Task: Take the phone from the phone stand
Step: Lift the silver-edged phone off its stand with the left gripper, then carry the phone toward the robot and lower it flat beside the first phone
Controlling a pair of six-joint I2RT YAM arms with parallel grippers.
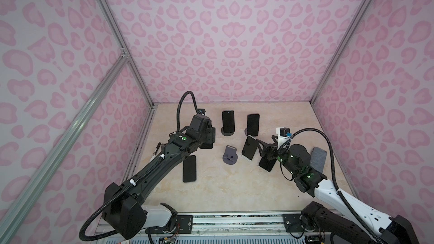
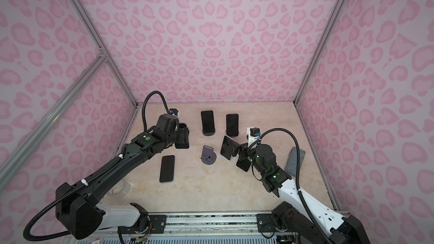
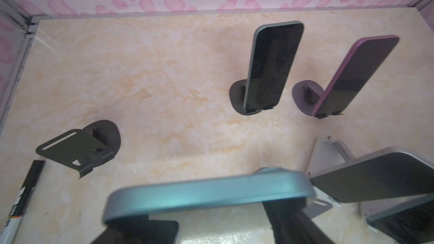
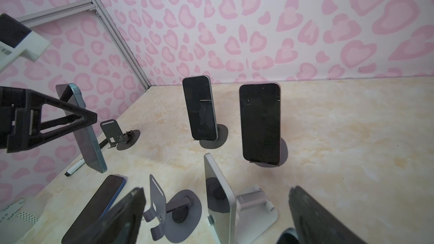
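Marble tabletop (image 1: 211,195) | six phones (image 1: 228,122) | two empty stands (image 1: 230,154) | left hand (image 1: 209,137) pinching blue phone (image 3: 206,195) | right hand (image 1: 260,148) spread

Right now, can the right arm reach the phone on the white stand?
Probably yes. The open right gripper sits close beside the phone on the white stand, and nothing stands between them.

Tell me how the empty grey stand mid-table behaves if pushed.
The empty grey stand looks like stiff thin sheet, so it is probably light. Its broad round base sits flat, so a low push likely slides it. A push high on its raised back plate could tip it or fold its hinge.
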